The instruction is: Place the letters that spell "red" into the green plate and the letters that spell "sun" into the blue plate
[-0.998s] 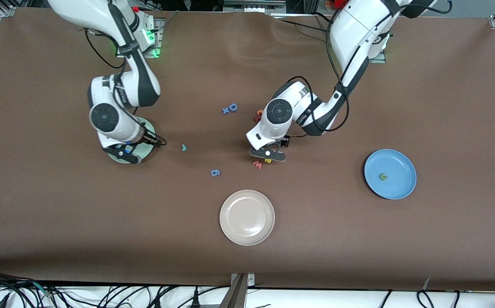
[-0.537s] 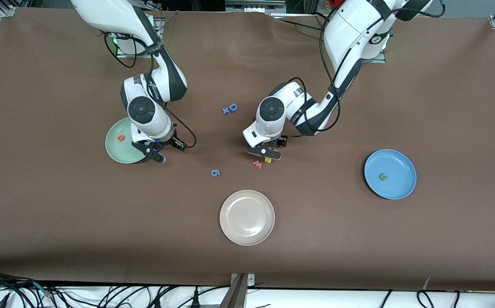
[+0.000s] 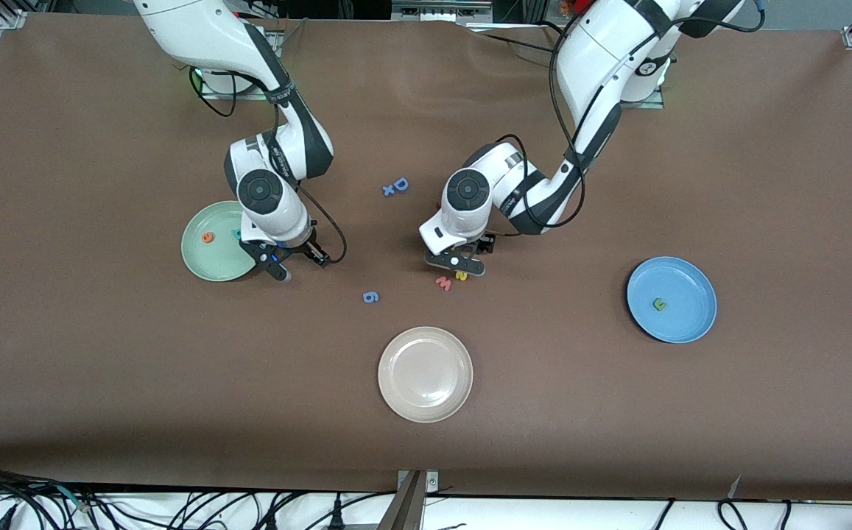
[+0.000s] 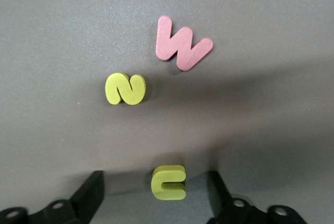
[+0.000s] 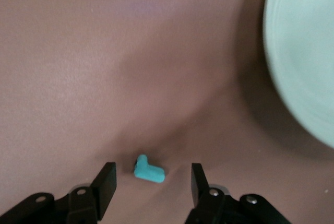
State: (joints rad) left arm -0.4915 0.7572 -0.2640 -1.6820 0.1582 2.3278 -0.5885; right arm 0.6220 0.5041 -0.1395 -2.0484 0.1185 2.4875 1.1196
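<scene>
The green plate (image 3: 213,258) holds the orange "e" (image 3: 208,238) and a small teal letter (image 3: 236,234) at the arm's edge. My right gripper (image 3: 278,266) is low beside that plate. Its fingers stand open (image 5: 152,176) around the teal "r" (image 5: 149,172), which lies on the table untouched. My left gripper (image 3: 456,263) is open (image 4: 155,185) around the yellow "u" (image 4: 168,182), with gaps on both sides. The yellow "n" (image 4: 126,89) (image 3: 461,276) lies just past it. The blue plate (image 3: 683,283) holds the green "s" (image 3: 660,303).
A pink "w" (image 3: 442,283) (image 4: 182,50) lies beside the "n". A blue "6" (image 3: 370,297) sits between the two grippers, nearer the front camera. A blue "D" (image 3: 400,183) lies farther back. A beige-white plate (image 3: 425,374) is near the front edge.
My right arm swung from over the green plate toward the "r", uncovering the plate and its letters. My left gripper shifted slightly and its fingers narrowed around the "u".
</scene>
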